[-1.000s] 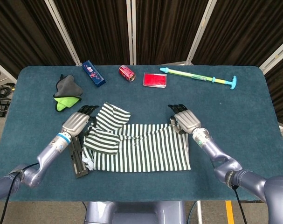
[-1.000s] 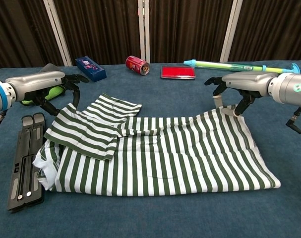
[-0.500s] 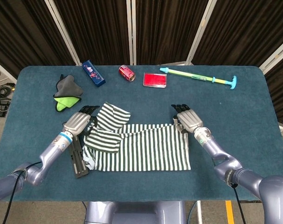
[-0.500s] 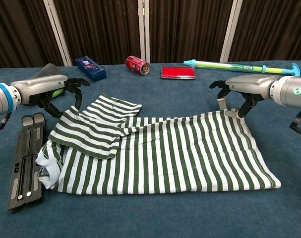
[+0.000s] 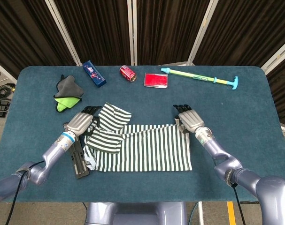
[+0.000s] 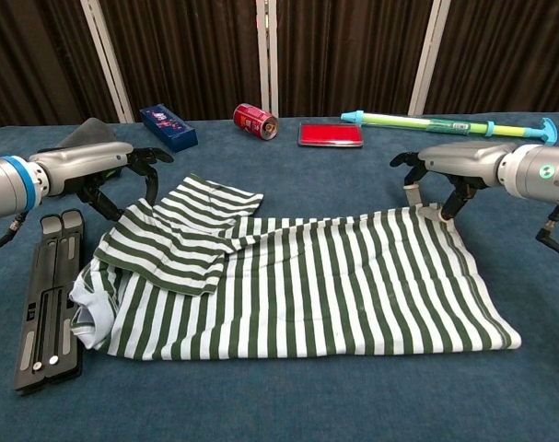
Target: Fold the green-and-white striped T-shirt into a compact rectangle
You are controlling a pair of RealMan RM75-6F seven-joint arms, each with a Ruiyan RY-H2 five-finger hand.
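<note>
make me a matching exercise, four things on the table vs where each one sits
Things:
1. red soda can
2. blue box
3. black folding stand
4. green and blue pump toy

Places:
A. far right of the back row, lying lengthwise
B. beside the left edge of the striped T-shirt
C. on its side, just left of the flat red case
D. back row, between the grey and green cloth and the can

Pairs: 1-C, 2-D, 3-B, 4-A

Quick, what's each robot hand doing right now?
Left hand: pinches the striped T-shirt at its far left edge.
Right hand: pinches the shirt's far right corner.
</note>
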